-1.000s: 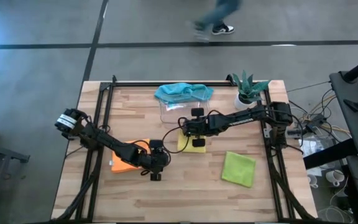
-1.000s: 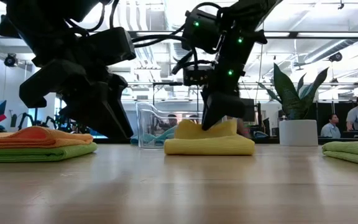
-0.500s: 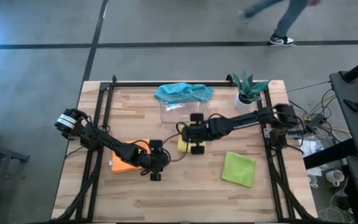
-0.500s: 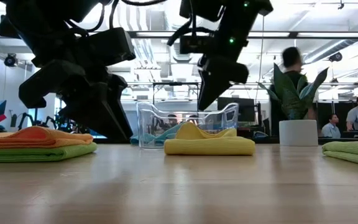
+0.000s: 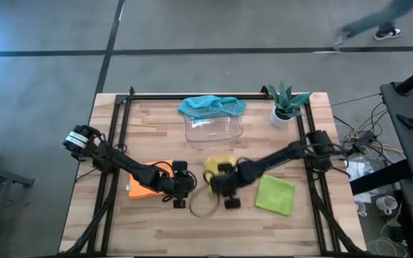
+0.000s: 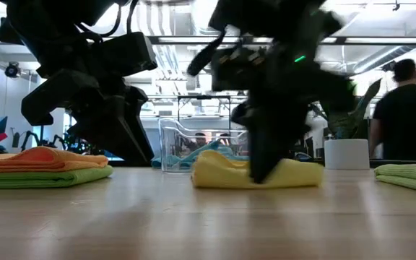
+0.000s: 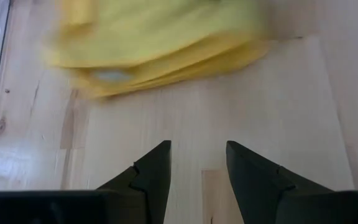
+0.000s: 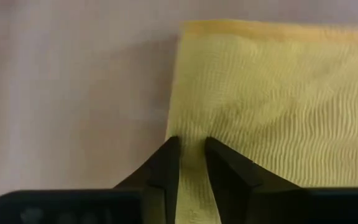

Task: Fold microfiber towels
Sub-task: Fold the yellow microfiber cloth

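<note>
The right claw is down at the worktop with its two dark fingers drawn nearly together on the near edge of the yellow towel, a thin ridge of the cloth pinched between them in the right wrist view. Its arm stretches low across the boards from the right rail, and in the low view it stands in front of the towel and covers its middle. The far side of that towel, away from the claw, is blurred in the left wrist view, so its folds cannot be made out. Just beside the right claw, toward the left arm, the left claw hangs over bare wood with its fingers apart and nothing between them; its arm lies low and slanting from the left rail. Beyond the left claw, partly under that arm, an orange towel lies on a lime green one, stacked and folded. On the other side of the right claw a second lime green towel lies folded flat. Farther off, beyond the yellow towel, stands the clear plastic tray with the teal blue towel draped over its far rim and hanging partly inside. A small potted plant stands near the tray at the far right corner.
</note>
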